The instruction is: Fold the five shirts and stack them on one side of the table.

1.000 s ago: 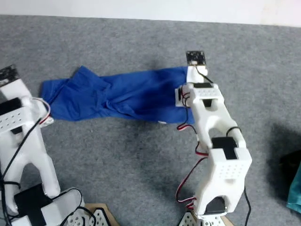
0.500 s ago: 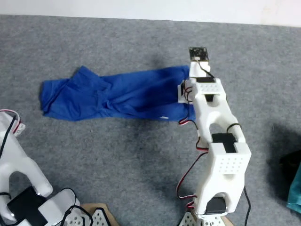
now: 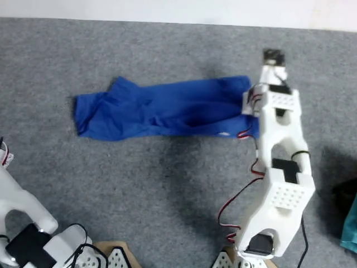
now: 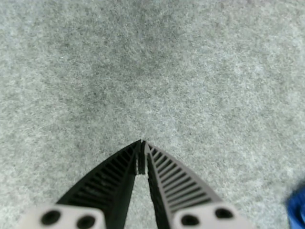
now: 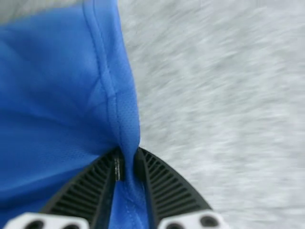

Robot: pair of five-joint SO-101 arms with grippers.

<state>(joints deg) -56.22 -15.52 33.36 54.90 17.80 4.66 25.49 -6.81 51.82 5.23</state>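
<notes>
Blue shirt (image 3: 167, 109) lies on the grey, felt-like bench (image 3: 139, 190). In the high view it is drawn out long & narrow along the 9-to-3 o'clock line, a bit above centre. The fabric is bunched lengthwise w/ soft folds. The 9 o'clock end is wider, w/ a small peak on its upper edge. A small white mark sits on the lower hem toward 3 o'clock.

In the right wrist view the right gripper (image 5: 126, 164) is pinching the shirt's stitched hem, w/ the cloth caught btw the ribbed black fingers (image 5: 162, 183). A fine mesh weave shows beside the seam.

The left gripper (image 4: 142, 157) has its fingers pressed together, tips touching & nothing btw them, over bare bench. A blue sliver (image 4: 298, 210) is cut off at that frame's edge, too little to identify.

In the high view the right arm (image 3: 279, 167) covers the shirt's 3 o'clock end, so the pinch point is hidden there. The left arm (image 3: 22, 223) sits at approx 7-8 o'clock, cropped by the frame & well apart from the shirt. At 4 o'clock a teal cloth (image 3: 350, 229) & a dark object (image 3: 345, 192) are cut off. What the dark object is can't be made out.
</notes>
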